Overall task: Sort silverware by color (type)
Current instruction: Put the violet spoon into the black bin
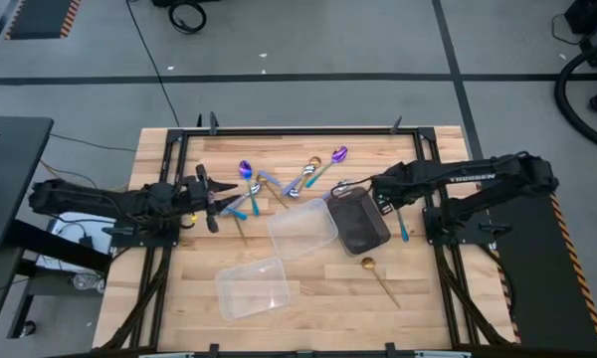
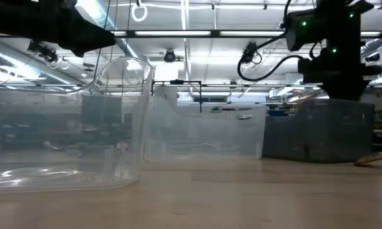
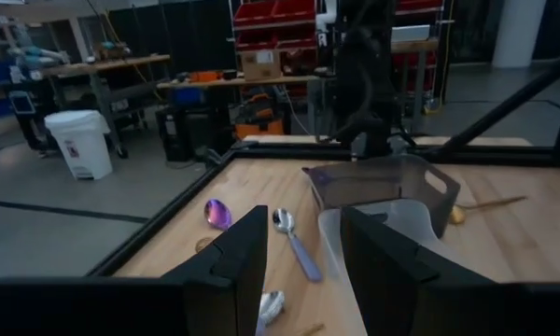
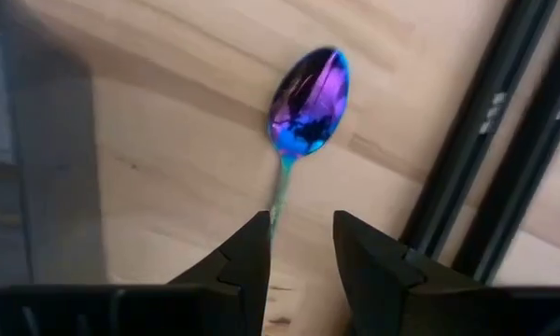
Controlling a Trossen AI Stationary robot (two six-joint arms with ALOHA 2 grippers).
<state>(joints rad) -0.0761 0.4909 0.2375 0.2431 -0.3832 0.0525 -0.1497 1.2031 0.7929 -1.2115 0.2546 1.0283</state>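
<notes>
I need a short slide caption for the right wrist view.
Right gripper open above an iridescent spoon on the wooden table.

Both arms were matte black, built of chunky jointed segments. The right arm carried white lettering along its upper link and green indicator lights by a looping black cable. Each wrist ended in two dark, angular, wedge-shaped fingers.

The near half of the wooden table is mostly bare; only one clear container and a gold spoon lie there. Spoons, a second container and the dark tray crowd the middle.
</notes>
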